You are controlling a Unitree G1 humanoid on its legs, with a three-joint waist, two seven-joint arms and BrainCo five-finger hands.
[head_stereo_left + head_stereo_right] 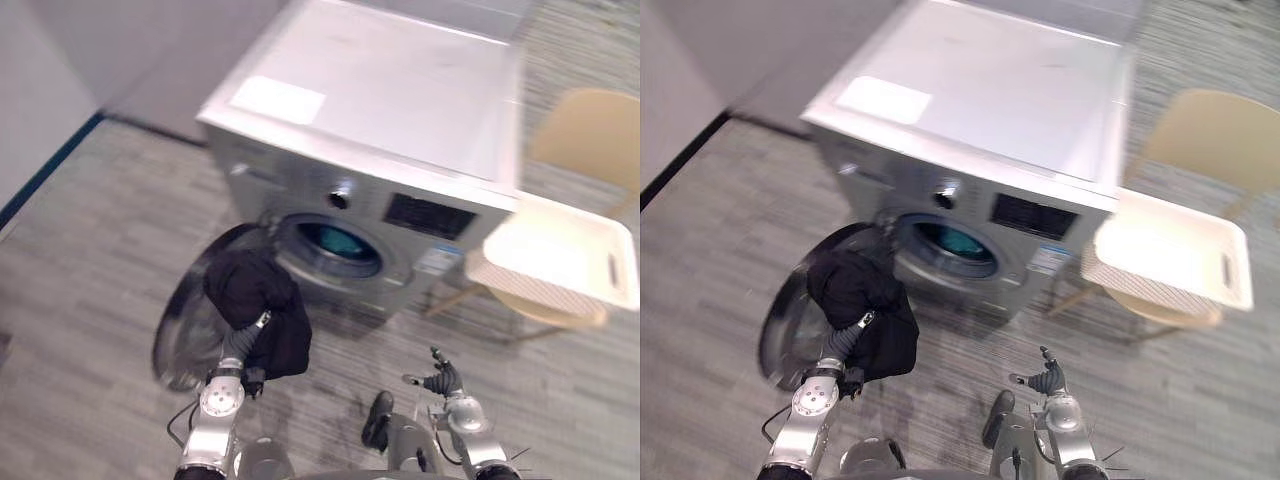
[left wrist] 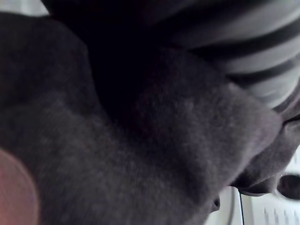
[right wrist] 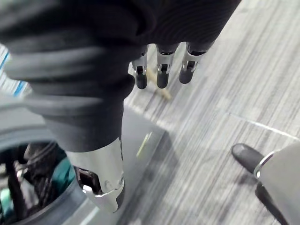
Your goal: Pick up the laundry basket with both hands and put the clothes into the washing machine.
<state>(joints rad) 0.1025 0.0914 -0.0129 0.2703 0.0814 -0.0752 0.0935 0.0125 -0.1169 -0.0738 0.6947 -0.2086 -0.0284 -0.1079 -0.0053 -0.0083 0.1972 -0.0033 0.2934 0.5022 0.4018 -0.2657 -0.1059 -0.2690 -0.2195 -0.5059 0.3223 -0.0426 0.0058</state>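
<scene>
My left hand (image 1: pixel 240 346) holds a black garment (image 1: pixel 262 300) up in front of the washing machine (image 1: pixel 380 130), just left of its round drum opening (image 1: pixel 335 247). That hand lies over the cloth, with its thumb in plain view on top. Teal cloth (image 1: pixel 330 240) lies inside the drum. The machine's door (image 1: pixel 180 335) hangs open at the left, behind the garment. The white laundry basket (image 1: pixel 610 270) rests on a beige chair (image 1: pixel 592 130) right of the machine. My right hand (image 1: pixel 441 380) hovers low over the floor, apart from everything, with straight fingers (image 3: pixel 161 77) and nothing in it.
Grey striped carpet (image 1: pixel 90 260) surrounds the machine. A wall with a dark skirting strip (image 1: pixel 45 170) runs along the left. The chair's legs (image 1: pixel 450 298) stand close to the machine's right front corner.
</scene>
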